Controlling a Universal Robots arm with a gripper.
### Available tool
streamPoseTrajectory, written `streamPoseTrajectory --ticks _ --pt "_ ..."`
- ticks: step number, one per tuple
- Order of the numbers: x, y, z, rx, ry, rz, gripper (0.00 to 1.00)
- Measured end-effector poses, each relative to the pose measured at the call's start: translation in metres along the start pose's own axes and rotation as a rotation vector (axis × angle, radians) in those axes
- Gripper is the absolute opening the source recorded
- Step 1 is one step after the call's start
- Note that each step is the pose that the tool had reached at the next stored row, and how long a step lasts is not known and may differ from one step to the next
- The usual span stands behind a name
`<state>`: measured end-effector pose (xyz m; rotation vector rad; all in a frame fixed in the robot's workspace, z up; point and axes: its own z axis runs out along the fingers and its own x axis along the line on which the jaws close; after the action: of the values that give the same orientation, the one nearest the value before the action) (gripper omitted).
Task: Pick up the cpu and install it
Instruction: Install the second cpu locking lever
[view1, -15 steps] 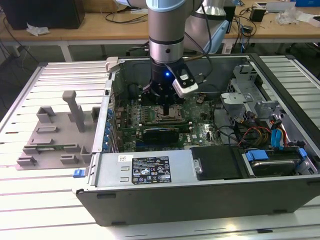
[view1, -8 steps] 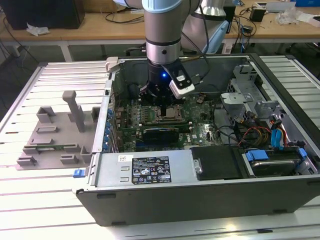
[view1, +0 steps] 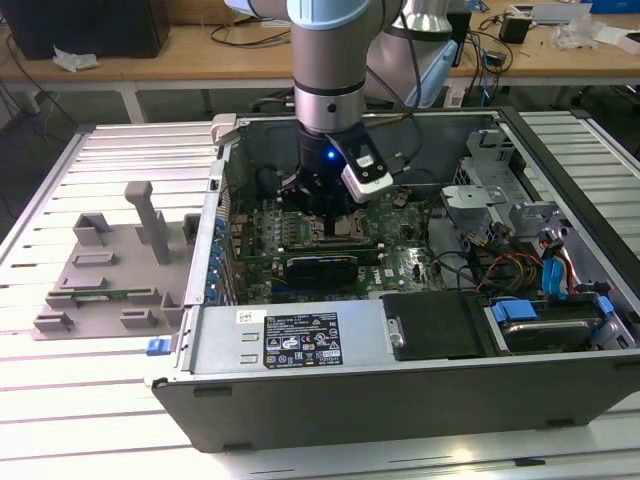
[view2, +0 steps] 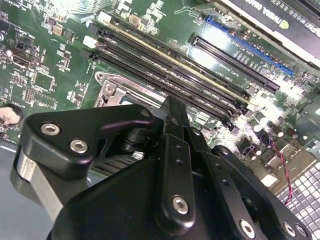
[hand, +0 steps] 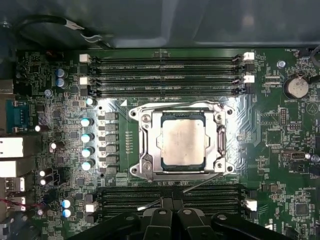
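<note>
A: Where is the cpu (hand: 182, 142)?

B: In the first wrist view it lies flat in the motherboard socket (hand: 145, 167), shiny top up, inside the metal frame. The socket sits between two banks of memory slots (hand: 165, 75).

A: And the gripper (view1: 325, 205)?

B: Low inside the computer case (view1: 420, 400), right over the socket, so the cpu is almost directly beneath it. Its fingers are closed, with nothing between them.

A: How does the chip point?

B: It is nearly square, with no clear long axis; its edges run parallel to the socket's frame.
</note>
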<state>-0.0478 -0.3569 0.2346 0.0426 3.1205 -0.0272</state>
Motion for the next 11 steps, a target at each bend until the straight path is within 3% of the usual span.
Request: streamPoseTrajectory --ticks 11 --pt "0.0012 -0.0001 0.0082 0.0003 0.0004 0.022 0.11"
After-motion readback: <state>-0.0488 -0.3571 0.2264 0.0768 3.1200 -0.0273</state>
